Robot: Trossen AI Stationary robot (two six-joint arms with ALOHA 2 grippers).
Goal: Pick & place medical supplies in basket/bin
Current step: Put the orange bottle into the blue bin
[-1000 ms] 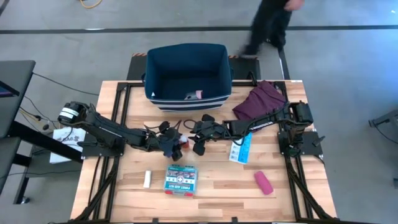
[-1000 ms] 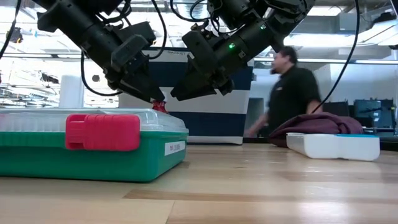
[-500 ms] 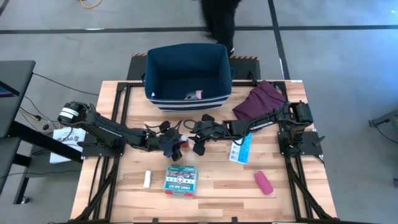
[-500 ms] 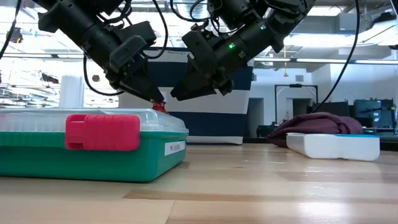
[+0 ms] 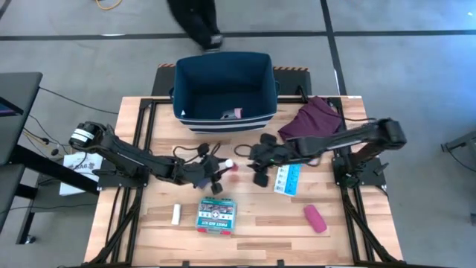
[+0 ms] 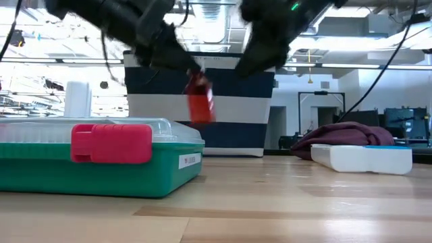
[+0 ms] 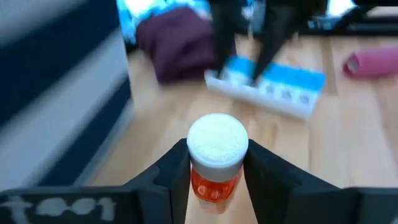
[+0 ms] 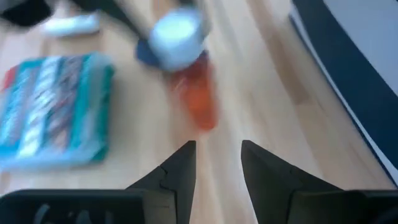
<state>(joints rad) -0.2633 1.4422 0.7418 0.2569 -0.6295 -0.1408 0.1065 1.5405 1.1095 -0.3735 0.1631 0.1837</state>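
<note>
1 small pink item (image 5: 237,113) inside navy bin (image 5: 223,71), near front wall.

I'm working in what looks like a robotics lab or open workshop hall. The wooden worktop (image 5: 253,223) sits on a black metal frame (image 5: 357,216) over a bare grey concrete floor (image 5: 416,74) marked with dark lines. Cables (image 5: 44,138) trail off one side, and a person (image 5: 195,21) walks past. Looking level across, I see ceiling strip lights (image 6: 378,65), monitors (image 6: 405,121) and white walls.
</note>
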